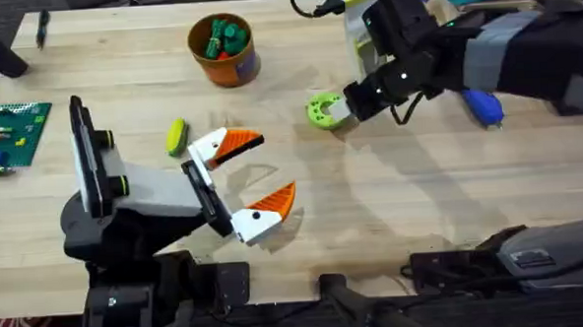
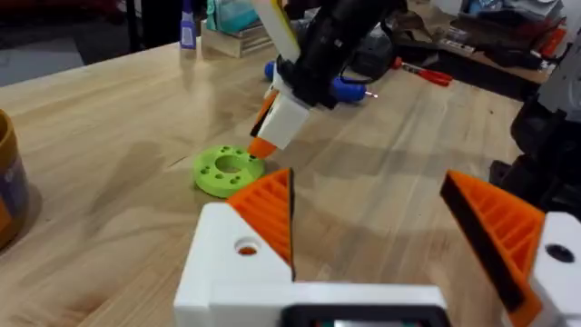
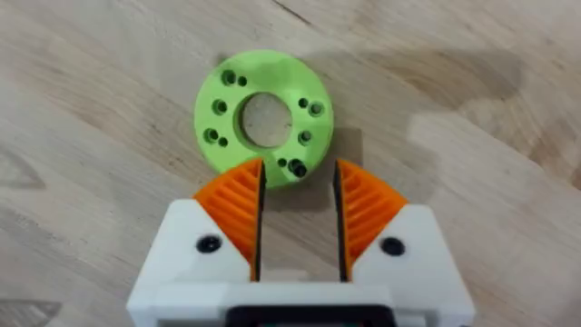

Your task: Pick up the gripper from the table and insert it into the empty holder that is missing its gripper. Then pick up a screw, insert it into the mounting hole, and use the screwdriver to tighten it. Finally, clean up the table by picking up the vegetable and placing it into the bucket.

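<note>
Nearest the overhead lens, my left gripper [image 1: 272, 166] hangs over the near-left part of the desk [image 1: 421, 197], its orange pads spread wide with nothing between them (both white bases carry a pad). The vegetable [image 1: 176, 135] lies flat just beyond it, apart from the fingers, so I judge the cleanup step not yet done. Farther toward the far edge stands the bucket [image 1: 233, 69], upright, with green and red toy pieces inside. Around the desk's middle, the right gripper [image 1: 340, 109] has its tips at the rim of the lime-green disc [image 1: 321, 111]. I read the low, slanted reach as lining up on the disc. Its own wrist view adds what the overhead cannot: the pads stand narrowly apart, gripping nothing, with the disc's edge just at the tips. The left wrist view shows that slant from the side. The screwdriver [image 1: 483, 106] lies behind the right arm, toward the right edge.
</note>
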